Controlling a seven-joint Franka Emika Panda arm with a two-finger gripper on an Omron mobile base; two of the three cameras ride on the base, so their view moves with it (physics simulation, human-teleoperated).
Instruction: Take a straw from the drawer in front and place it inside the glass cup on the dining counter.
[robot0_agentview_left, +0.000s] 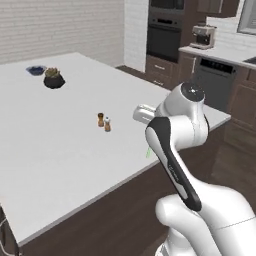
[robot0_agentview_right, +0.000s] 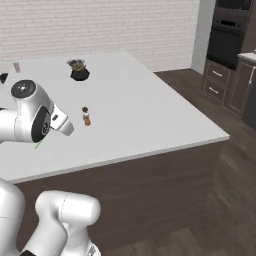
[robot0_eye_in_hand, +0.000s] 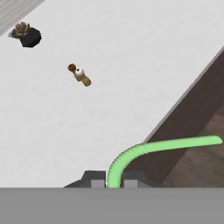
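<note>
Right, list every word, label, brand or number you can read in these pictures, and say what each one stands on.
None can be read.
White robot arm: a small mark on its dark side panel, too blurred to read.
Pale green bendy straw, large white slab counter, silver coffee machine: no lettering visible.

Straw (robot0_eye_in_hand: 131, 153) base — hidden between fingers (robot0_eye_in_hand: 97, 178)

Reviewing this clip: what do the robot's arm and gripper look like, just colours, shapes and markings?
The arm is glossy white with rounded, bulbous links, a dark grey cap on one joint and a dark band along one link bearing small pale lettering. The gripper shows two small dark grey finger tips. No cables are visible.
</note>
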